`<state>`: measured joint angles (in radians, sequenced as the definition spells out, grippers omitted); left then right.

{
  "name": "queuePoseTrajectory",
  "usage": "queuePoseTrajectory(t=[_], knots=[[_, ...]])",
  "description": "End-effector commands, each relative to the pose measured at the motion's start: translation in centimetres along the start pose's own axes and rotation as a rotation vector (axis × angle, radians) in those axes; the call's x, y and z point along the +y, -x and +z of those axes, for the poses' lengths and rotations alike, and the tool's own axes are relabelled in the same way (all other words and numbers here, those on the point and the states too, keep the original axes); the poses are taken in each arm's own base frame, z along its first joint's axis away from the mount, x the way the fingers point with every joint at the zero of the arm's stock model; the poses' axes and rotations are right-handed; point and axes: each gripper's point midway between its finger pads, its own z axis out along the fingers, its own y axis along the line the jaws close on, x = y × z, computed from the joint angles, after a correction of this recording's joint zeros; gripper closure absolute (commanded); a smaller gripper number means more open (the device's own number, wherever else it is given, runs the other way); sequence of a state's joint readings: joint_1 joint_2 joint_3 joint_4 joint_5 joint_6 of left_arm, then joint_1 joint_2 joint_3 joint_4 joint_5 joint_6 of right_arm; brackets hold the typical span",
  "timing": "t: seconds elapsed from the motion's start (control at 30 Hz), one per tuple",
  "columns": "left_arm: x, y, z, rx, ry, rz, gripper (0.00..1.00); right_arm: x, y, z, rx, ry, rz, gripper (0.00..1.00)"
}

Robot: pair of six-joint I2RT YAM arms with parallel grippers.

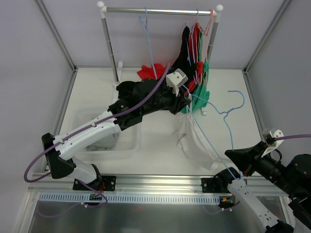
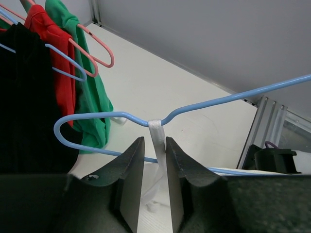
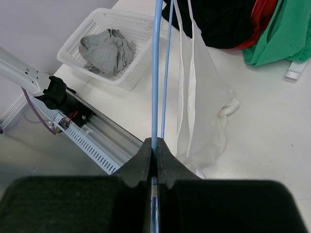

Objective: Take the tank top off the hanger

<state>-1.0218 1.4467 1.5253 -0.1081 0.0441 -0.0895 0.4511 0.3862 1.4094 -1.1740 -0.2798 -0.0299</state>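
Far left, behind the left gripper (image 2: pixel 155 141) and under its arm, a white basket (image 1: pixel 130 145) sits on the table (image 1: pixel 160 155) with a grey cloth (image 3: pixel 108 47) in it. The arm reaches over it toward the clothes rack (image 1: pixel 160 10).

In the left wrist view, three tops hang up and to the left of that gripper: black (image 2: pixel 24 97), red (image 2: pixel 54 63) and green (image 2: pixel 91 99). A pink hanger (image 2: pixel 99 57) pokes out between them.

The left gripper's jaws stand narrow, one on each side of a white strap (image 2: pixel 156 132). The strap is looped over the wire of the blue hanger (image 2: pixel 233 98), just ahead of the fingertips. The right finger (image 2: pixel 171 155) touches the strap and a slim gap shows at the left finger, so it is not pinched.

The tank top (image 1: pixel 197 141) is on the hanger, between the two grippers. It droops from the wire onto the table below and to the right of the left gripper. From the right wrist, its straps run alongside the wire just right of the fingers. Its body lies spread on the table ahead, bunched at the far edge.

The hanger stretches from the left gripper across to the right gripper (image 3: pixel 156 145). Its hook points away beyond that gripper, toward the back of the table.

The right gripper is clamped tight on the hanger's wire, which runs straight out from between its fingers.
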Motion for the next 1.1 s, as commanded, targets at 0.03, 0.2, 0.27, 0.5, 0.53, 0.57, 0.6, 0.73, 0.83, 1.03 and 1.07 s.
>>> queuePoseTrajectory(t=[0.03,0.2,0.27,0.5,0.53,0.57,0.6,0.73,0.83,1.03,1.07], knots=[[-0.4,1.5,0.3,-0.059,-0.012,0.005,0.81,0.7,1.4,0.4,-0.037,0.040,-0.018,1.00],[0.7,1.8,-0.2,-0.074,0.051,0.005,1.00,0.6,1.3,0.5,-0.035,0.037,-0.020,1.00],[1.2,2.4,-0.7,-0.091,0.086,0.001,1.00,0.6,1.1,0.6,-0.032,0.039,-0.024,1.00],[6.1,4.3,-4.2,-0.187,0.395,-0.095,1.00,0.4,-0.4,1.1,0.012,0.070,-0.099,1.00],[6.7,4.8,-5.3,-0.211,0.435,-0.111,1.00,1.0,-0.5,0.9,0.012,0.109,-0.120,1.00],[7.9,5.0,-6.3,-0.232,0.511,-0.131,1.00,1.3,-0.5,0.7,0.008,0.127,-0.131,1.00],[8.4,4.7,-6.8,-0.235,0.545,-0.138,1.00,1.9,-0.6,0.2,-0.001,0.160,-0.146,1.00],[9.7,5.6,-9.2,-0.280,0.617,-0.163,1.00,2.7,-0.6,-0.9,-0.049,0.200,-0.207,1.00],[9.8,5.8,-9.6,-0.284,0.614,-0.166,1.00,2.9,-0.5,-1.5,-0.091,0.210,-0.231,1.00],[5.4,5.5,-8.4,-0.244,0.339,-0.146,1.00,1.9,1.5,-0.6,-0.221,0.144,-0.182,1.00],[4.3,5.9,-8.2,-0.257,0.272,-0.134,1.00,1.4,1.5,-0.2,-0.249,0.128,-0.166,1.00]])
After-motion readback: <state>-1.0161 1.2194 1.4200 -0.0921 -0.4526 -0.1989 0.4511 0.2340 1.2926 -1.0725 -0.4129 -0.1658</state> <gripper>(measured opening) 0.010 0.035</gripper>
